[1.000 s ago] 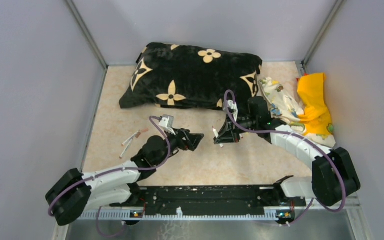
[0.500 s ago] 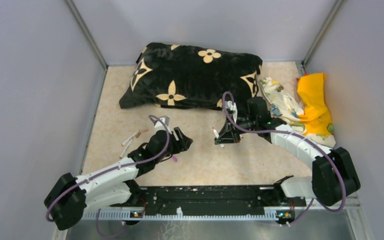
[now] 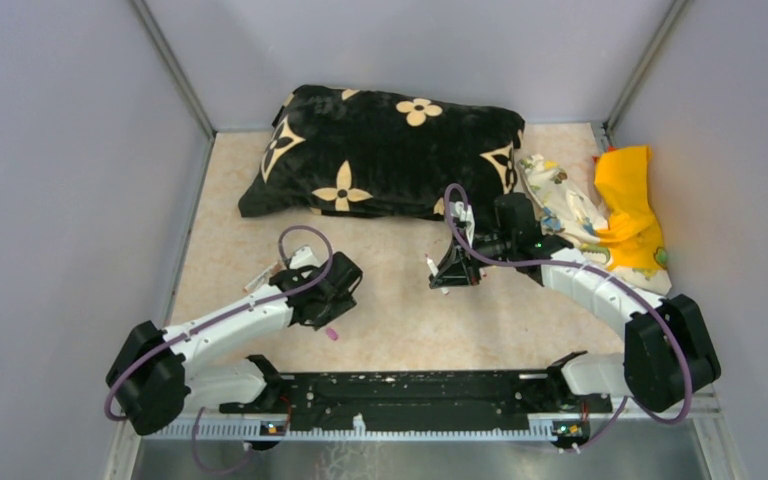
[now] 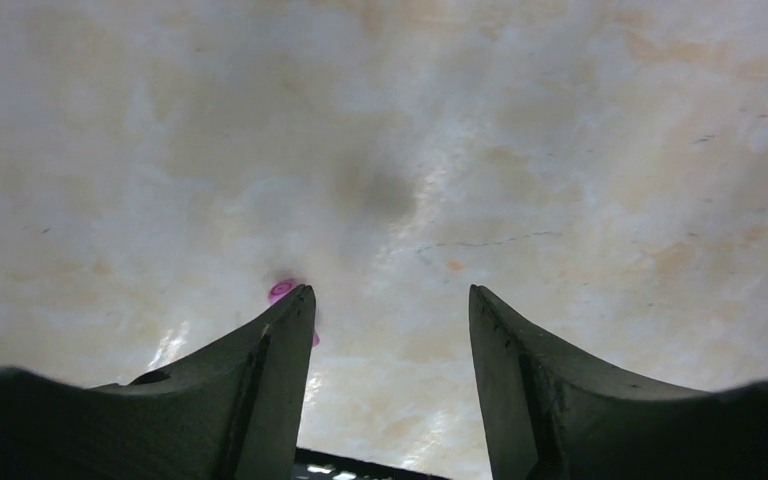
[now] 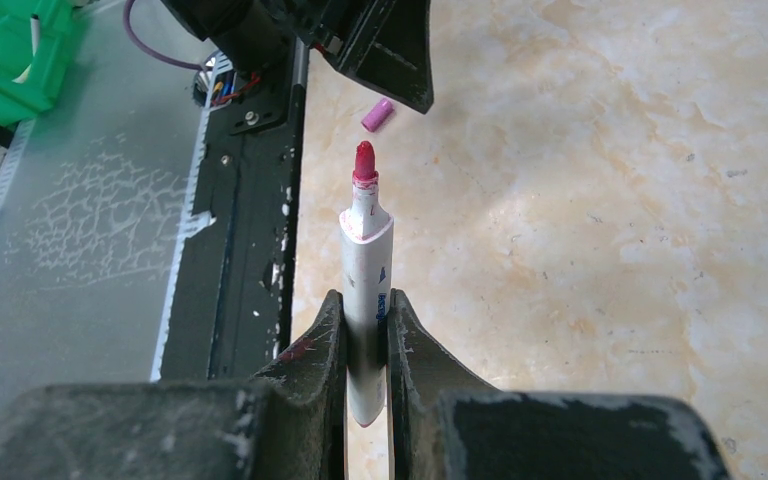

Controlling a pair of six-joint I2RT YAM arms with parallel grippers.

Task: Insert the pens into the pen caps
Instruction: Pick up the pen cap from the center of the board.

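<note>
While the right gripper (image 5: 365,312) was clamped on a white pen (image 5: 367,250), whose bare reddish tip pointed out toward the other arm, the left gripper (image 4: 390,292) hung low over the table (image 3: 410,325) with its jaws parted and nothing between them. The pink cap (image 4: 281,292) lay on its side on the marbled surface, close to the near edge and well apart from the held pen. In the left wrist view it peeked out from behind the tip of one finger (image 4: 260,380) — so it sat under that finger rather than in the middle of the gap.

The step in hand appeared to be picking up that cap so the pen could be pushed into it. To do it well, the left gripper would need to slide sideways until the cap lay centred between the pads. Closing from this position would likely press one finger onto the cap or flick it away, since so small and round a piece rolls readily. A light squeeze across the closed end would serve best, leaving the mouth free to face the pen — which end was which could not be told for certain. The pen stood well out beyond the right fingers, giving room to meet the cap, though an off-axis push might twist it in the grip. The cushion (image 3: 390,150) and the cloths (image 3: 625,205) lay well apart from the work.
</note>
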